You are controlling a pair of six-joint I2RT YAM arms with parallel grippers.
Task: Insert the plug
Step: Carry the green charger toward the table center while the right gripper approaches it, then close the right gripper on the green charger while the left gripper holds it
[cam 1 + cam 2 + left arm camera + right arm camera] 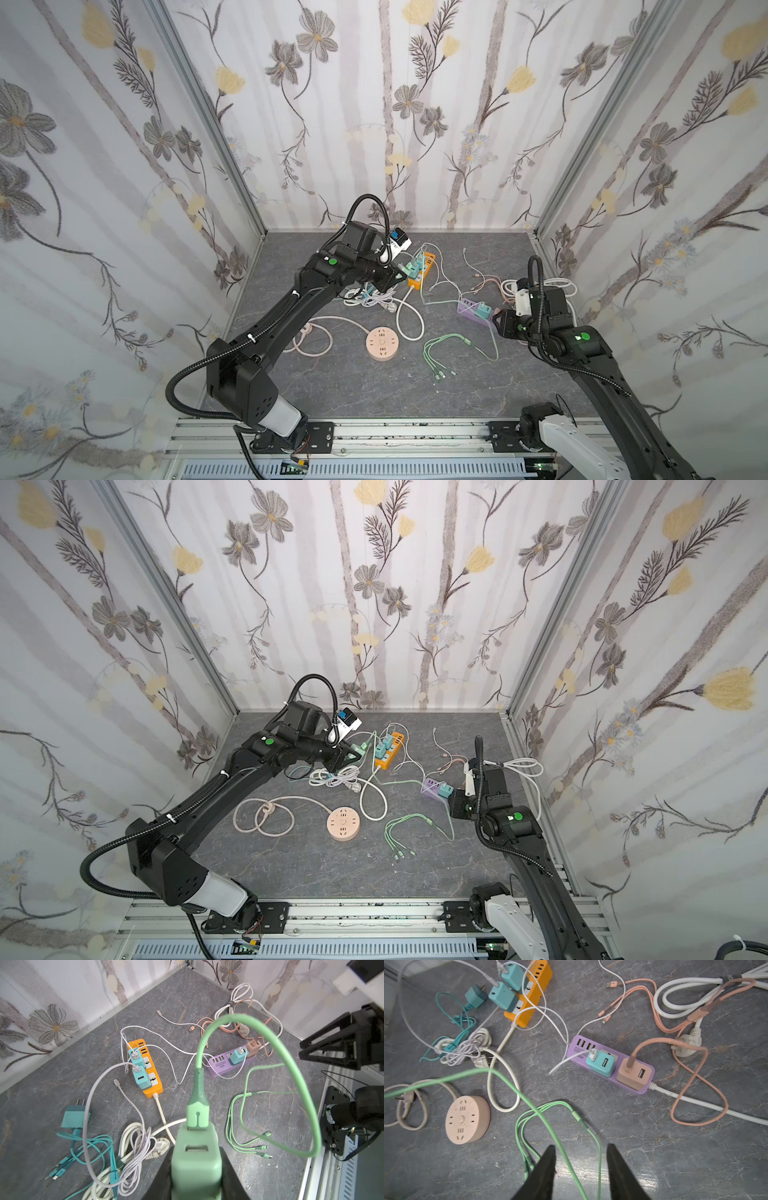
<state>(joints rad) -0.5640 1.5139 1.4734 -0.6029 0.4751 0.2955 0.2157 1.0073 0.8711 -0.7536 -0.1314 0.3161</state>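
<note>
We are mid-carry: our left hand (196, 1150) is clamped on the green plug (195, 1169), held above the table (187, 991) near the orange power strip (152, 1086). Our right hand (580, 1147) stands apart, empty. Next, we judge, its prongs must line up over a free socket before we press down.

**Cropped, hidden and blurred parts**

In the left wrist view the green adapter (196, 1159) ran off the picture's edge, its prongs out of sight. The left gripper (196, 1167) around it was cropped too. The green cable (301, 1084) looped across, blurred. In the right wrist view the right gripper (581, 1146) showed only its finger ends, and a white cord (716, 1109) left the frame.
</note>
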